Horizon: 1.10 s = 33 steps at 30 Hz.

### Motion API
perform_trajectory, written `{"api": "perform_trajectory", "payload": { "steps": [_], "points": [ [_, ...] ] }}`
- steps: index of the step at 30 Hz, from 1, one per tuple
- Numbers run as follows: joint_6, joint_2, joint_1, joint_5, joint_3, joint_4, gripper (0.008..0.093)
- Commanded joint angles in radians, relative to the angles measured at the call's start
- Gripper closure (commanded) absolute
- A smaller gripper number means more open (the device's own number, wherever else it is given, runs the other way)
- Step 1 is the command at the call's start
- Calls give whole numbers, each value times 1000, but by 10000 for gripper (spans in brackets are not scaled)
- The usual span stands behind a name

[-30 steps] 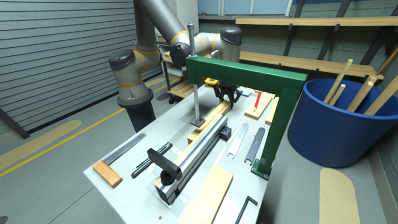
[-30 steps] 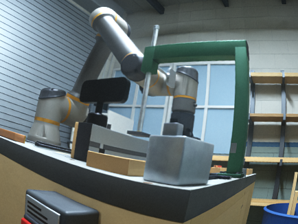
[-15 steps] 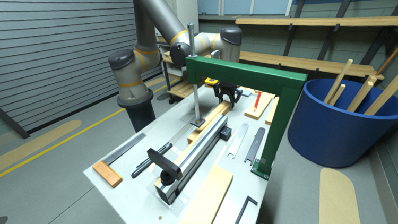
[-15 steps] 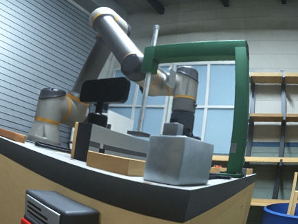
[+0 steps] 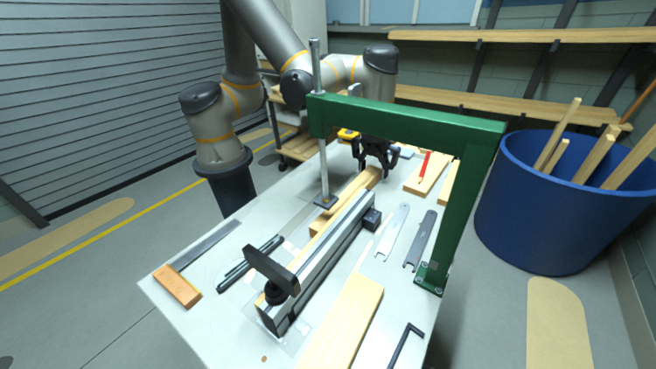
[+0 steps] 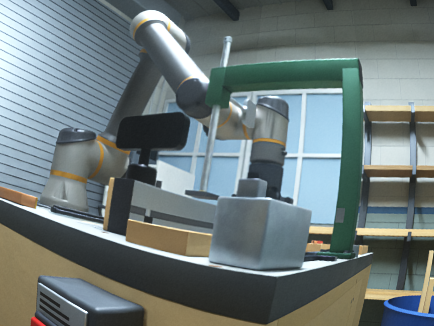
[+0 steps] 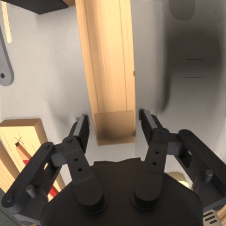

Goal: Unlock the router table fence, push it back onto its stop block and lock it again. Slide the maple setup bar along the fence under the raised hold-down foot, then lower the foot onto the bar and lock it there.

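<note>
My gripper [image 5: 374, 161] [image 7: 114, 122] is open and holds nothing. It hangs over the far end of the maple setup bar [image 5: 345, 198] [image 7: 110, 69], with a finger on either side of that end. The bar lies flat on the table along the aluminium fence [image 5: 321, 257]. The hold-down foot [image 5: 325, 200] on its steel rod [image 5: 319, 119] sits over the bar, under the green frame [image 5: 413, 124]. The fence's black lock handle [image 5: 270, 271] [image 6: 152, 131] stands at the near end. The grey stop block [image 6: 259, 231] is behind the fence.
The green frame's beam passes in front of my wrist. A board with a red pencil [image 5: 425, 170] [image 7: 20, 147] lies right of my gripper. Two flat wrenches [image 5: 408, 234] lie right of the fence. A wide plank [image 5: 344, 321], a square [image 5: 197, 257] and a blue bin [image 5: 564, 197] are nearby.
</note>
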Motion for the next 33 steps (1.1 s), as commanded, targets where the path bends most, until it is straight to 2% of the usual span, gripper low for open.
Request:
{"api": "perform_trajectory", "payload": {
  "steps": [1,11,33],
  "points": [
    [0,-1,0,0,0,0,334],
    [0,-20,0,0,-9,26,334],
    [0,-121,0,0,-69,188,334]
  ]
}}
